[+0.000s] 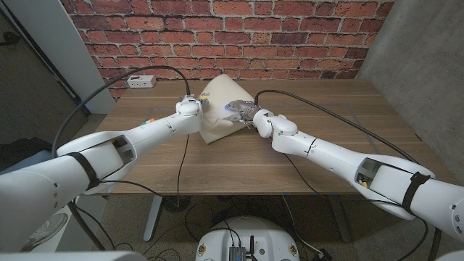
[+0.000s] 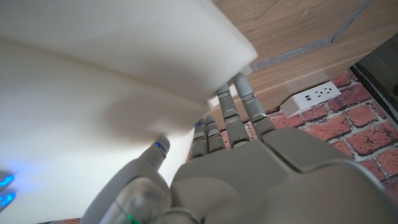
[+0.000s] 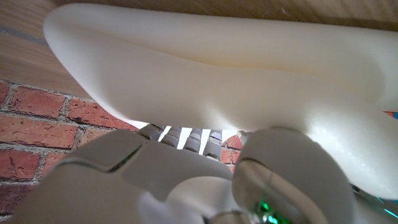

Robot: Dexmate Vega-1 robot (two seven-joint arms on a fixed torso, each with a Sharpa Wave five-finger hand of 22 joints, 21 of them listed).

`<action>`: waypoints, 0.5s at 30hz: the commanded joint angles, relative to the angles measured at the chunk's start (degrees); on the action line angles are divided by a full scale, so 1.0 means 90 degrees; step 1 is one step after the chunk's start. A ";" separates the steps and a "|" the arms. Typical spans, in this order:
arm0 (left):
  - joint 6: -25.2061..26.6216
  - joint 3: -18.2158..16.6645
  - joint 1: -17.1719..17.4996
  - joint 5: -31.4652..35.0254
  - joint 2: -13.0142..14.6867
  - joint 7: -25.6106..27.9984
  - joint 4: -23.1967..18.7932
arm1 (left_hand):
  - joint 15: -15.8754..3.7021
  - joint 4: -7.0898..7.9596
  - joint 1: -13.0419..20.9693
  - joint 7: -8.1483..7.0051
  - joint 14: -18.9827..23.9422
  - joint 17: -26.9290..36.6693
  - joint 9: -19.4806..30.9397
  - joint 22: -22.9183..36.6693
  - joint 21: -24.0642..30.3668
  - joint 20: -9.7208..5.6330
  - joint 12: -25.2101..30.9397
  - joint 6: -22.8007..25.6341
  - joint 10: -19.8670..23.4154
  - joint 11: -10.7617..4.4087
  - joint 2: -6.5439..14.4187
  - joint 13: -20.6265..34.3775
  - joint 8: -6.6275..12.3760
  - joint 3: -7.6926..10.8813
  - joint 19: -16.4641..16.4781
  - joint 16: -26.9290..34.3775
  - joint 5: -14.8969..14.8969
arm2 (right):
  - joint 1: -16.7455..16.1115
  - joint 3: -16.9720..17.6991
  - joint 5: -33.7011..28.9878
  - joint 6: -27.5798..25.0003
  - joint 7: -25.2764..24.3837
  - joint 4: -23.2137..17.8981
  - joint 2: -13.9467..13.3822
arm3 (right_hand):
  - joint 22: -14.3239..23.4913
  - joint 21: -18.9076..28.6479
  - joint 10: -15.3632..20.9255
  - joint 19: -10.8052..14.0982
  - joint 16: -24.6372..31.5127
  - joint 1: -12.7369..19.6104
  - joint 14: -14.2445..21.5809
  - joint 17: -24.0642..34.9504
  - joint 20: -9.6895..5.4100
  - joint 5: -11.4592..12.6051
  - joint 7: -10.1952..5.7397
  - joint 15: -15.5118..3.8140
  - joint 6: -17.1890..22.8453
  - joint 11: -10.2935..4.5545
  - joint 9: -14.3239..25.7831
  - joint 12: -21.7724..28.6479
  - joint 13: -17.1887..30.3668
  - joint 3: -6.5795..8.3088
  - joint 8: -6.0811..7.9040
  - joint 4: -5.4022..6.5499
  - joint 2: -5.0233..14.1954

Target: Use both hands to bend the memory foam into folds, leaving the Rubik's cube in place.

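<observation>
The cream memory foam (image 1: 216, 109) stands bent into a tent at the table's back middle, its peak toward the brick wall. My left hand (image 1: 190, 109) grips its left side, with fingers (image 2: 233, 115) tucked under the folded edge and the thumb (image 2: 149, 158) pressing the foam (image 2: 124, 74). On the foam's right side, my right hand (image 1: 248, 113) holds the foam (image 3: 236, 81) with its fingers behind it and its thumb (image 3: 286, 168) in front. A small coloured sliver (image 3: 390, 114) at the foam's edge may be the Rubik's cube; I cannot tell.
A white power strip (image 1: 142, 81) lies at the table's back left corner, also seen past my left fingers (image 2: 311, 98). Black cables (image 1: 181, 156) cross the wooden table (image 1: 239, 163). A brick wall stands behind it.
</observation>
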 commanded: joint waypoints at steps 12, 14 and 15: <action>-0.0553 -0.1355 0.1295 -0.0314 0.0697 0.1702 -0.1590 | -0.0024 -0.0101 -0.0032 -0.0313 -0.0504 -0.0967 0.0073 -0.1171 -0.0904 0.0363 0.0302 0.0380 0.0662 0.0490 -0.0014 0.0059 0.0097 0.0224 -0.0425 -0.1020 -0.0047 | 0.0203 -0.0313 -0.0050 -0.0262 0.0233 0.0348 0.0163 | 0.0038 -0.0049 0.0034 0.0240 0.0067 0.0070 0.0153 -0.0008 0.0037 0.0057 0.0107 -0.0292 -0.0034 0.0056 0.0012 0.0043 0.0010 -0.0094 0.0015 0.0022 0.0010; -0.0729 -0.1543 0.1481 -0.0380 0.0763 0.1951 -0.1750 | -0.0002 -0.0158 -0.0023 -0.0435 -0.0590 -0.1089 0.0068 -0.1277 -0.1020 0.0366 0.0320 0.0314 0.0723 0.0502 -0.0139 0.0063 0.0056 0.0192 -0.0481 -0.1150 -0.0077 | 0.0196 -0.0309 -0.0028 -0.0274 0.0236 0.0344 0.0164 | 0.0038 -0.0054 0.0040 0.0253 0.0068 0.0074 0.0161 -0.0009 0.0053 0.0059 0.0119 -0.0283 -0.0030 0.0065 0.0012 0.0044 0.0010 -0.0099 0.0018 0.0022 0.0012; -0.0839 -0.1648 0.1583 -0.0421 0.0791 0.2096 -0.1820 | -0.0010 -0.0176 -0.0018 -0.0525 -0.0601 -0.1156 0.0064 -0.1324 -0.1084 0.0364 0.0312 0.0236 0.0717 0.0504 -0.0166 0.0064 0.0026 0.0187 -0.0509 -0.1207 -0.0087 | 0.0193 -0.0305 -0.0013 -0.0274 0.0236 0.0344 0.0164 | 0.0038 -0.0058 0.0043 0.0259 0.0068 0.0076 0.0165 -0.0009 0.0060 0.0060 0.0125 -0.0276 -0.0030 0.0070 0.0012 0.0045 0.0010 -0.0101 0.0018 0.0022 0.0015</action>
